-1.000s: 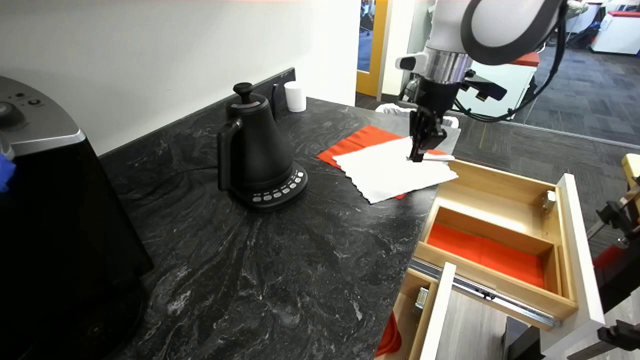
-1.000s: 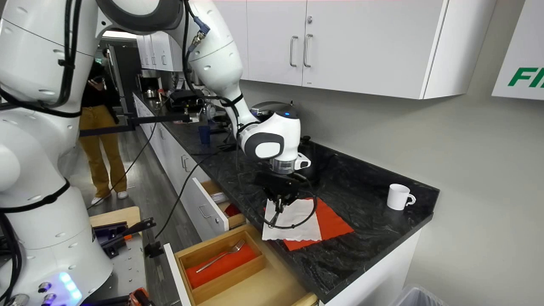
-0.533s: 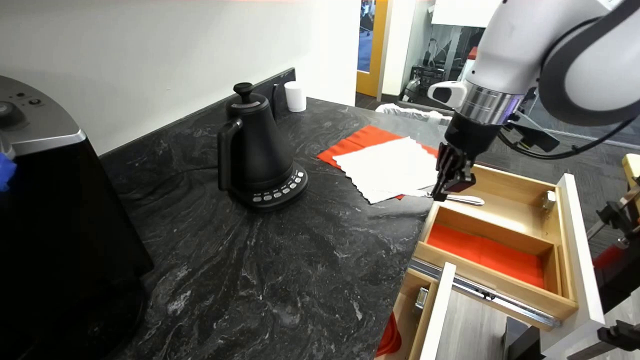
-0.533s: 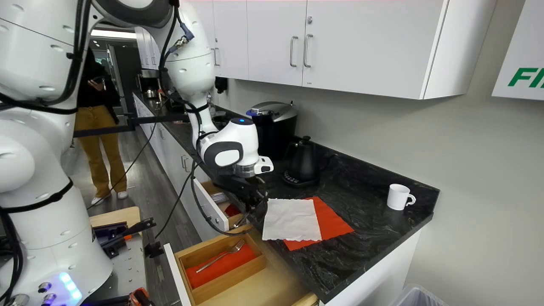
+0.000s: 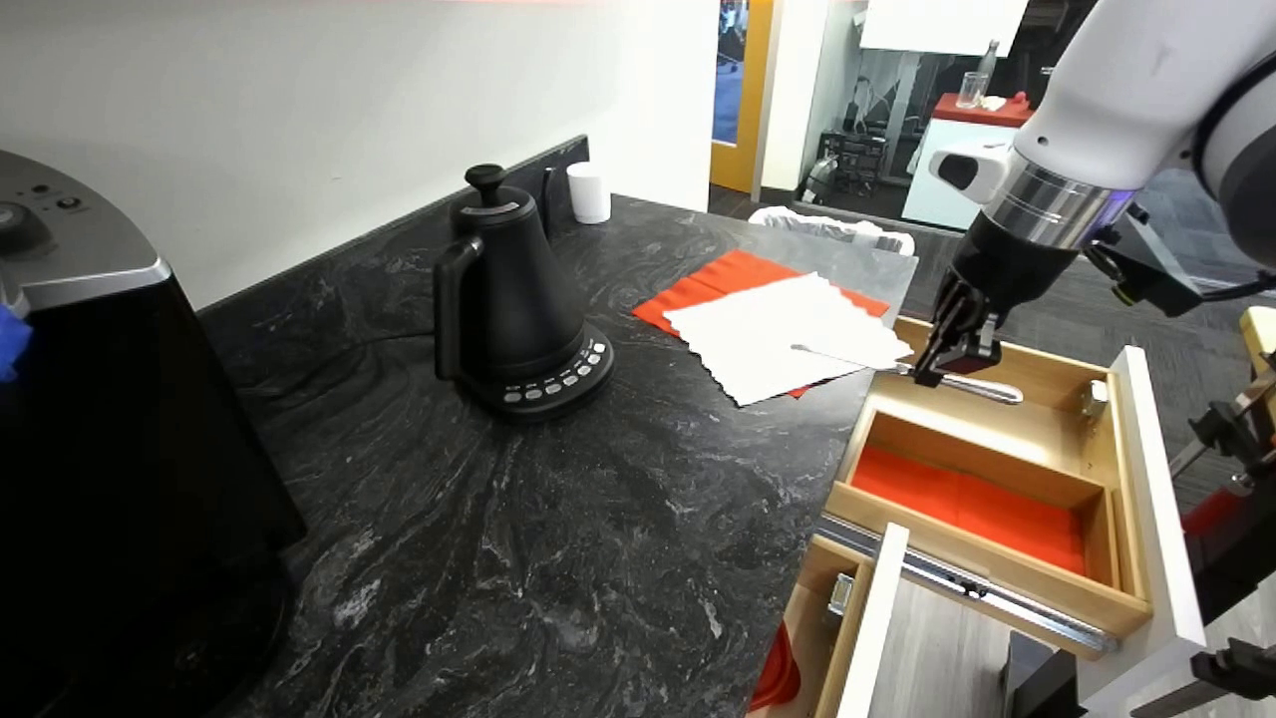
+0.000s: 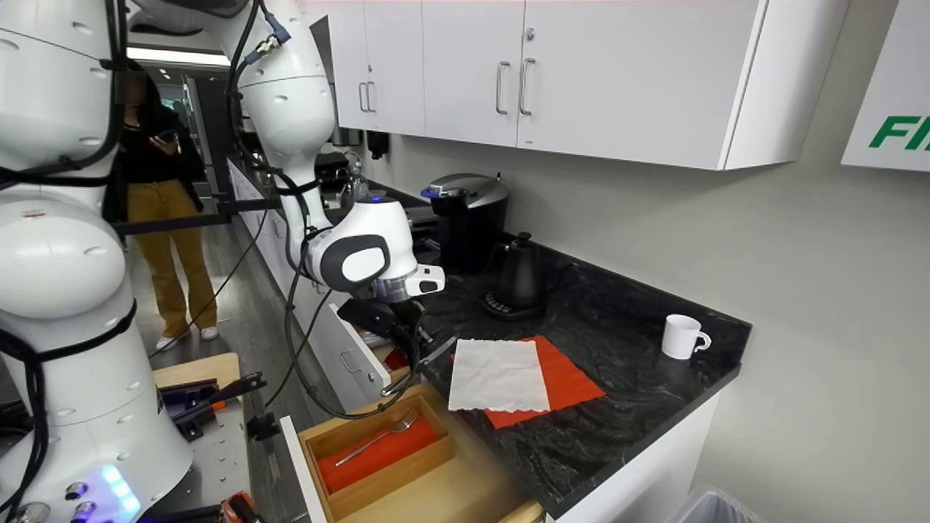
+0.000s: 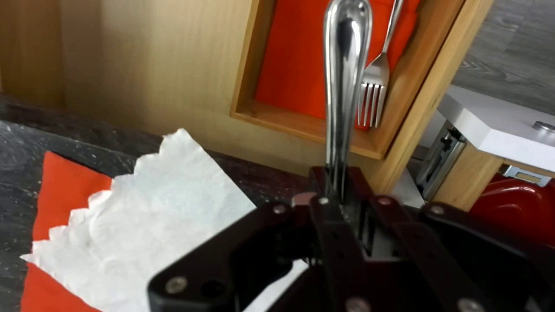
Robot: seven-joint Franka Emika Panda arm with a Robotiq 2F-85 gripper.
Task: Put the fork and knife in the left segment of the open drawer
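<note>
Gripper [image 7: 340, 184] is clamped on the knife [image 7: 347, 65], higher than the open drawer [image 6: 450, 483], in whose left segment [image 7: 295, 65] the fork [image 7: 378, 71] is seen.

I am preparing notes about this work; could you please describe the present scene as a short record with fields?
container: open shallow light-wood drawer with white front
target: rectangular red-orange-lined wooden compartment
placed: silver metal fork, lying inside that compartment
held: silver metal knife, gripped by the black end effector
remaining: knife not yet inside the compartment
surface: black marbled countertop
on surface: wavy-edged white napkin partly covering a red-orange napkin; black tapered kettle; white handled mug
</note>
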